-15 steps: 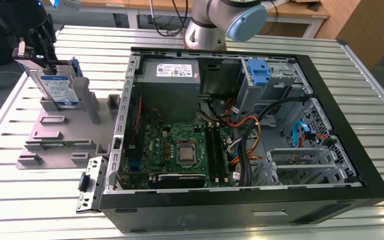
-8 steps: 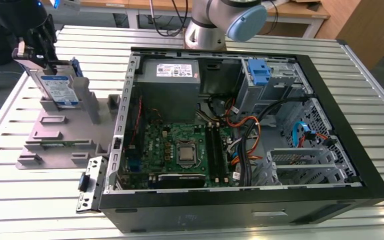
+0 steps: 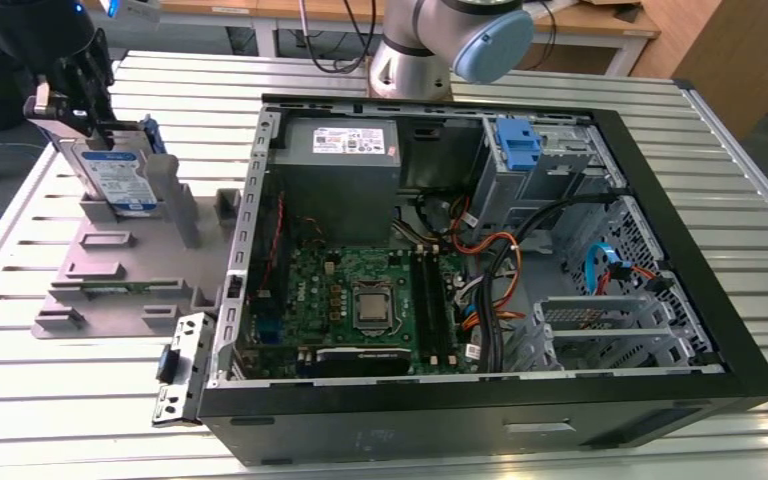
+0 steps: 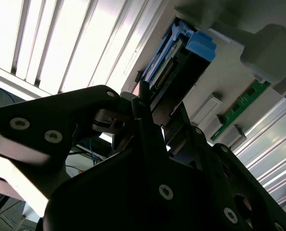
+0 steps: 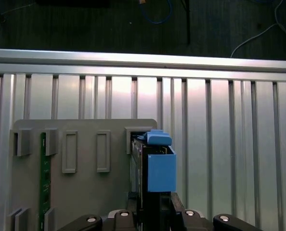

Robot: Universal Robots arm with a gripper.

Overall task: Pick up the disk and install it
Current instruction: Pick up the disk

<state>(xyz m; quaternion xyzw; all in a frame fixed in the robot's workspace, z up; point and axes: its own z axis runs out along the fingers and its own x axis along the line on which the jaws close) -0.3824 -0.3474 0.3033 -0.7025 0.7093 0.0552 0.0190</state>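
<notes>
- The disk (image 5: 155,166), framed in blue plastic, stands on edge in a slot of a grey fixture plate (image 5: 85,197).
- The gripper (image 5: 151,211) clamps the disk.
- A green circuit board (image 5: 45,178) stands in another slot.
- The plate lies on a slatted metal table (image 5: 229,144).

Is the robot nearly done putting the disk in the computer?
Not yet. Nothing looks done so far: the disk stands upright in the grey holder on the table, outside the open computer case. In hand: the pincer is at the disk's top edge, though I can't tell whether it grips. Left: lifting the disk out and fitting it inside the case.
</notes>
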